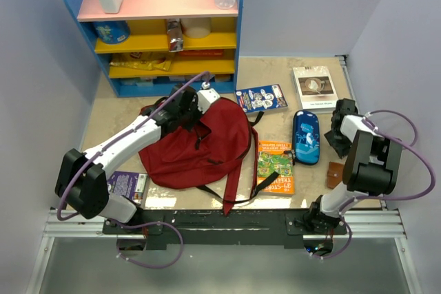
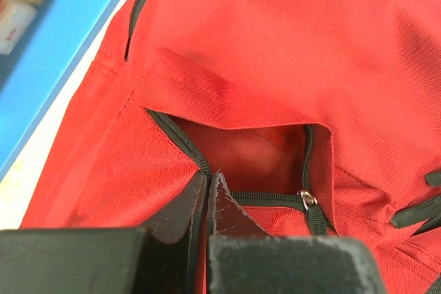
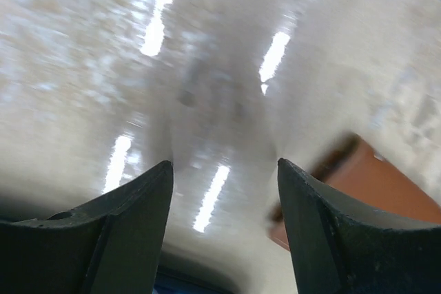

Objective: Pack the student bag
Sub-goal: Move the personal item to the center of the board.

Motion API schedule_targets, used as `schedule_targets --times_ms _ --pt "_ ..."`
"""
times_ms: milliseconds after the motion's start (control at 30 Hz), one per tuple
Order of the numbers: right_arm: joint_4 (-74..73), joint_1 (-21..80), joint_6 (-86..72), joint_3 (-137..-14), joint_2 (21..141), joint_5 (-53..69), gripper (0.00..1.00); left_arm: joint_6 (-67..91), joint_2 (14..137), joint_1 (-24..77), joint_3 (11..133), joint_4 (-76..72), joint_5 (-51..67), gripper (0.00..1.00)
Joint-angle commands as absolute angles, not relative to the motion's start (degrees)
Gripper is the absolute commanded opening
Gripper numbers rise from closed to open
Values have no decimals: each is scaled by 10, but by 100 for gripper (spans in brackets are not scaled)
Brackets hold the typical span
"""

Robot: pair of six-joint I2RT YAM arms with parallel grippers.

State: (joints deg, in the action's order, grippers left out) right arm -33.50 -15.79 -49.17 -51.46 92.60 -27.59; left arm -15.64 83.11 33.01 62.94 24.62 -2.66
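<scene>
The student bag (image 1: 207, 149) lies on the counter (image 1: 110, 118), left of centre. The left tool (image 2: 208, 178) is pressed together, pinching the zipper edge of the bag's open pocket. The right tool (image 3: 224, 164) hangs spread over bare counter beside a flat brown item (image 3: 386, 191). A blue shelf unit (image 1: 238, 32) stands farthest back.

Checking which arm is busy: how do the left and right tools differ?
The left tool is shut, pinching the student bag at its zipper edge; the right tool is open, holding nothing. The left tool faces red fabric, the right tool the table. Both are dark.
</scene>
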Motion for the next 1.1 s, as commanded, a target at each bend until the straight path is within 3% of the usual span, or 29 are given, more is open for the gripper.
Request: schedule_targets --times_ms 0,200,400,433,500,533,733,1067 --pt "-243 -155 -500 -538 966 -221 66 -165 831 329 677 258 -54 0" --pt "-262 -136 -493 -573 917 -226 70 -157 854 329 724 300 -72 0" --pt "-336 -140 -521 -468 740 -272 77 -159 860 329 750 306 -66 0" --pt "-344 -144 -517 -451 728 -278 79 -158 861 329 752 308 -61 0" --pt "-372 -160 -519 -425 730 -286 95 -163 866 329 761 318 -60 0" --pt "-391 -164 -518 -422 740 -290 96 -163 866 329 762 319 -61 0" --pt "-440 -230 -533 -484 871 -286 97 -179 865 329 770 329 -62 0" --pt "-361 -328 -519 -459 846 -286 94 -183 860 329 756 324 -42 0"
